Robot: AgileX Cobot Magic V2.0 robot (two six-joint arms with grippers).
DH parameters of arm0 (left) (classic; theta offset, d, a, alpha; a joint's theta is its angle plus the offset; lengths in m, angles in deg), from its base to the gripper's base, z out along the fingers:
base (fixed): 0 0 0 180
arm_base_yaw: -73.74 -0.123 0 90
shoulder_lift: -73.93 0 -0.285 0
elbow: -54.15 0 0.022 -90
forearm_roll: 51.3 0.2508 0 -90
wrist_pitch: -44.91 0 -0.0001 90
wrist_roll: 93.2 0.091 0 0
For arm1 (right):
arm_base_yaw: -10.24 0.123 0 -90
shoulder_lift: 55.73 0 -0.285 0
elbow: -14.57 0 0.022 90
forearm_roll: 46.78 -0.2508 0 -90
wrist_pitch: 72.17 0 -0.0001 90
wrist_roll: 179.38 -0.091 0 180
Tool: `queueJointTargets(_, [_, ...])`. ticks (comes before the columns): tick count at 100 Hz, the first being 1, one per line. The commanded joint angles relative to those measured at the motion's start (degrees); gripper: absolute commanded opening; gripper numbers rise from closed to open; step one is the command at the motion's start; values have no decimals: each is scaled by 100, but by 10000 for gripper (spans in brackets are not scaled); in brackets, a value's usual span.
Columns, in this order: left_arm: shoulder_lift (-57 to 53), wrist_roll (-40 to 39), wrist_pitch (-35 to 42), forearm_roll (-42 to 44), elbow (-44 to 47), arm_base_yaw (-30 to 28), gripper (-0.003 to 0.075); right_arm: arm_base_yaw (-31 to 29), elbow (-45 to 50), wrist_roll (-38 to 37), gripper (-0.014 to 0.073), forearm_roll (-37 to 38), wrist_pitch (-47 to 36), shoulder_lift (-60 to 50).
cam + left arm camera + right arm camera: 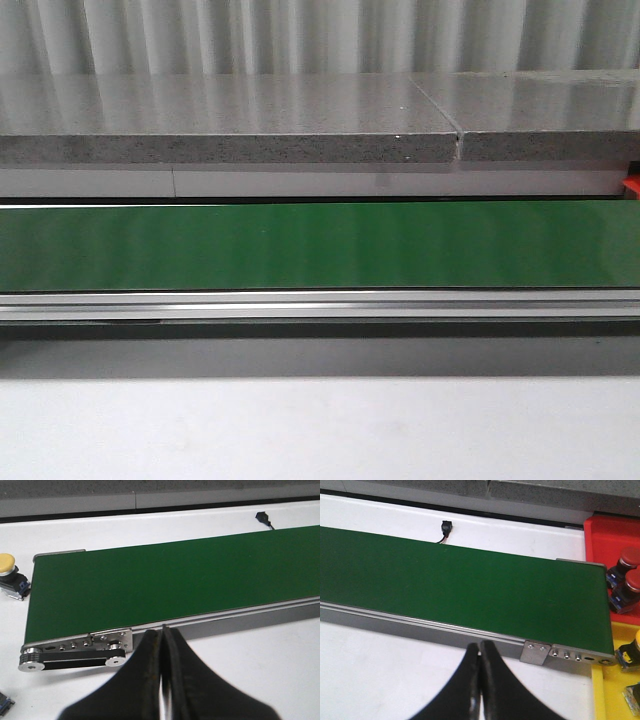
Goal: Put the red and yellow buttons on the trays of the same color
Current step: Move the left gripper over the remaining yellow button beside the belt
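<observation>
In the left wrist view a yellow button [8, 565] on a black and blue base stands on the white table beside the end of the green belt [165, 580]. My left gripper [163, 630] is shut and empty, on the near side of the belt. The right wrist view shows two red buttons [626, 572] in the red tray [600, 535] and a yellow button [632, 655] in the yellow tray [607, 690], both past the belt's end. My right gripper [480, 646] is shut on nothing, above the white table just short of the belt frame.
The front view shows the green belt [320, 245], its aluminium rail [320, 303] and a grey stone ledge [230, 130] behind. A small black connector [446, 527] lies on the table beyond the belt. A blue part [4, 703] shows at the left wrist view's edge.
</observation>
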Motion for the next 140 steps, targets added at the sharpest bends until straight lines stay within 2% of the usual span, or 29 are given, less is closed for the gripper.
queueJointTargets(1, [431,-128,300,-2,-363,29,-21,17,-145,41,-69,-48,-301,25])
queueJointTargets(16, [1375,-958,140,345,-864,29,-21,17,-145,41,-69,-48,-301,25])
queueJointTargets(30, [2265,-991,124,448,-1347,29,11,17,-145,41,-69,-48,-301,25])
queueJointTargets(39, [2824,-991,100,501,-1663,29,141,17,-145,41,-69,-48,-301,25])
queueJointTargets(54, [3571,-991,340,501,-2021,-30,459,17,-145,41,-69,-48,-301,25])
queueJointTargets(61, [3905,-1015,330,501,-2212,-181,515,17,-145,41,-69,-48,-301,25])
queueJointTargets(89, [5056,-1053,195,501,-3034,-1395,512,17,-145,41,-69,-48,-301,25])
queueJointTargets(110, [6032,-1913,-30,422,-3846,-2360,512,17,-145,41,-69,-48,-301,25])
queueJointTargets(124, [6717,-1997,-571,207,-4556,-2740,511,17,-145,41,-69,-48,-301,25])
queueJointTargets(140, [7507,-2027,-1415,73,-5519,-2902,511,17,-145,41,-69,-48,-301,25])
